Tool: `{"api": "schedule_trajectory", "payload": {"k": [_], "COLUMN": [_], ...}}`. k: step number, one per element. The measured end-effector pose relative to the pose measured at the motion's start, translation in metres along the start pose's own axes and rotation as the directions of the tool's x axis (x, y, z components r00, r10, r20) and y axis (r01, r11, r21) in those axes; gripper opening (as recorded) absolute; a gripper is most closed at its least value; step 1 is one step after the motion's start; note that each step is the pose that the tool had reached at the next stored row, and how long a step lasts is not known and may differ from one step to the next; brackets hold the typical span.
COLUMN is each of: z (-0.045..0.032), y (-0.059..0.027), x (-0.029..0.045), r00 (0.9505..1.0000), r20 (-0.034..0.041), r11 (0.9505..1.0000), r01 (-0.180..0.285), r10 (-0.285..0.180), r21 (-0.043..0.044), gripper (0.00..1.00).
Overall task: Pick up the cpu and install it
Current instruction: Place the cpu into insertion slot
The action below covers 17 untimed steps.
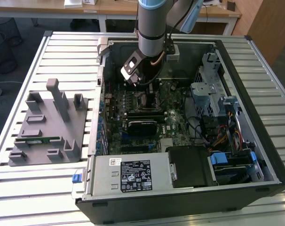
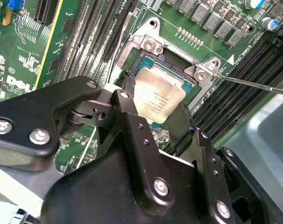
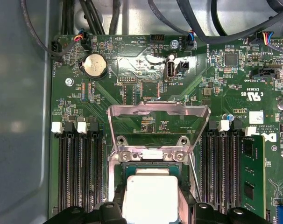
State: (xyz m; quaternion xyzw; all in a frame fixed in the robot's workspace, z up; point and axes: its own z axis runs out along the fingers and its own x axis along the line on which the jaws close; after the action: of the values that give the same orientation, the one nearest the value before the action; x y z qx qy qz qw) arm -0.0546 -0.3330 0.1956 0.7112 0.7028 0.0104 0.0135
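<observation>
Two fingers [image 2: 181, 126] of my pincer [image 2: 154, 108] pinch the cpu [image 2: 161, 95] by opposite edges, holding it just over the open socket [image 2: 146, 58]. The socket's metal frame [image 3: 158, 111] stands lifted. The cpu's silver top faces up, slightly tilted. The socket sits near the board's middle inside the case [image 1: 180, 202], which lies on the table [image 1: 62, 52] toward the edge at the exterior view's right.
</observation>
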Motion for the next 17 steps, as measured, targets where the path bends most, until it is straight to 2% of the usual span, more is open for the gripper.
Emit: {"api": "schedule_trajectory", "payload": {"k": [3, 4, 17], "z": [0.0001, 0.0000, -0.0011], "y": [0.0000, 0.0000, 0.0000], "x": [0.0000, -0.0001, 0.0000], "r00": [1.0000, 1.0000, 1.0000], "r20": [0.0000, 0.0002, 0.0001], "r11": [1.0000, 1.0000, 1.0000], "r01": [0.000, 0.000, 0.000], "r10": [0.000, 0.000, 0.000], "r21": [0.0001, 0.0003, 0.0002], "gripper": [0.54, 0.60, 0.60]}}
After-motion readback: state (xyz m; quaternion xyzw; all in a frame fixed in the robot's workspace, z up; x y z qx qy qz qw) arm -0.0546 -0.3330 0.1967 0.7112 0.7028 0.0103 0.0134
